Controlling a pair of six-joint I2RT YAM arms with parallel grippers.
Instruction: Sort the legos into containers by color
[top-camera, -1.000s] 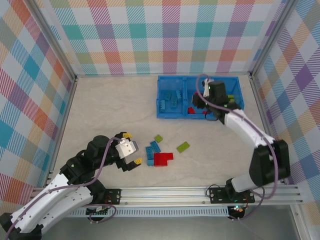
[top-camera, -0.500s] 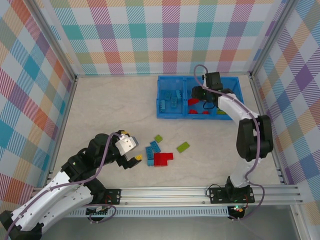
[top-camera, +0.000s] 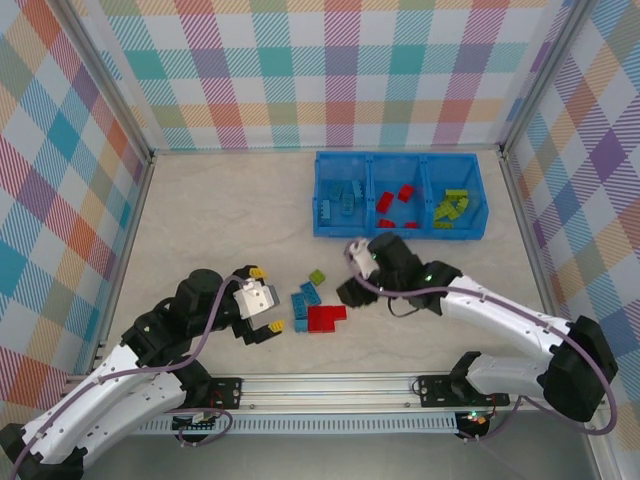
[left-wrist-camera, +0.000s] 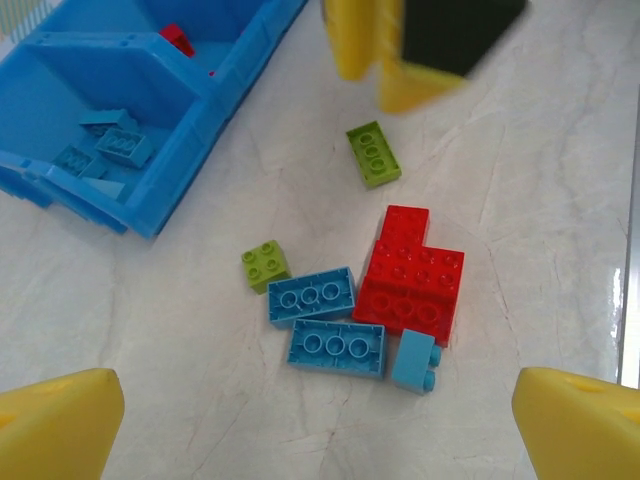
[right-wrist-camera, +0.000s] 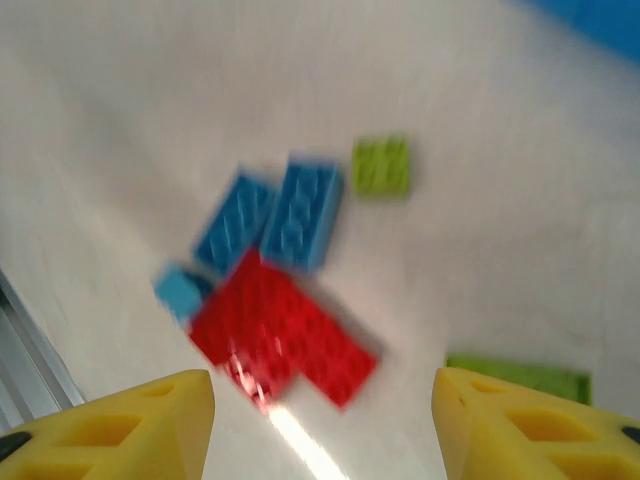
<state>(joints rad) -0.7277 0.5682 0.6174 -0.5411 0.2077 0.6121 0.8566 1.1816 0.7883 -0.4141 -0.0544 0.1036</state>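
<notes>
left claw (left-wrist-camera: 320, 430) wide apart, empty | right claw (right-wrist-camera: 325, 425) wide apart, empty | centre frame: glossy studded red legos (left-wrist-camera: 415, 285), L-shaped

**Loose Bricks and Bin Compartments, Counted**

Centre of the left wrist view: three light blue bricks (left-wrist-camera: 311, 294), two lime green bricks (left-wrist-camera: 373, 153), and one joined red cluster (left-wrist-camera: 412, 290) whose brick count is unclear. Upper left: one blue bin (left-wrist-camera: 220, 120) with three compartments.
</notes>
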